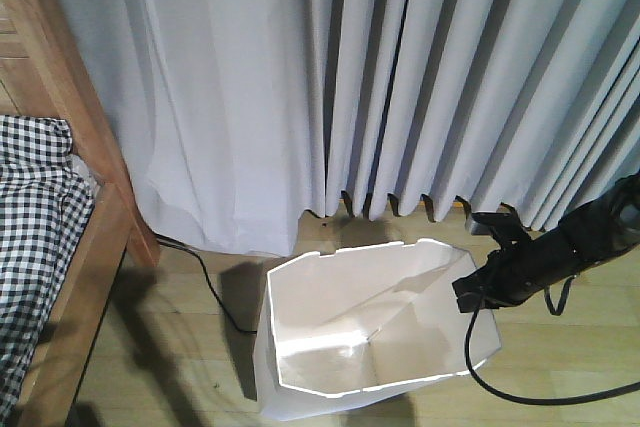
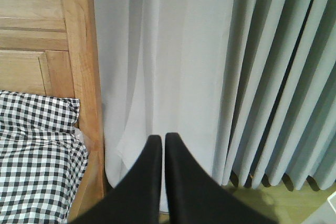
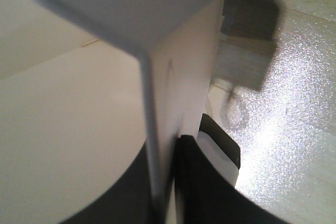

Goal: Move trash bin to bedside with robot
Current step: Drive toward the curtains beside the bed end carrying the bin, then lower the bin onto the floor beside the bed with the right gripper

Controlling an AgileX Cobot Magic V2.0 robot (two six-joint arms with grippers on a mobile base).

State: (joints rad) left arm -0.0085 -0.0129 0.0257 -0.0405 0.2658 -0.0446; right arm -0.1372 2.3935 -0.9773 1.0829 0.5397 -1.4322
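The white trash bin (image 1: 370,332) with an angular rim stands on the wooden floor, low in the middle of the front view and a short way right of the bed. My right gripper (image 1: 468,295) reaches in from the right and is shut on the bin's right rim. In the right wrist view the thin bin wall (image 3: 79,103) runs between the two black fingers of the right gripper (image 3: 165,150). The bedside shows as a wooden frame (image 1: 95,277) with checked bedding (image 1: 30,207) at the left. My left gripper (image 2: 163,137) is shut on nothing, facing the curtain beside the bed frame (image 2: 79,51).
Grey pleated curtains (image 1: 400,77) hang to the floor right behind the bin. A black cable (image 1: 215,297) snakes over the floor between bed and bin. Another cable (image 1: 540,397) loops under the right arm. Shiny floor (image 3: 283,103) lies right of the bin.
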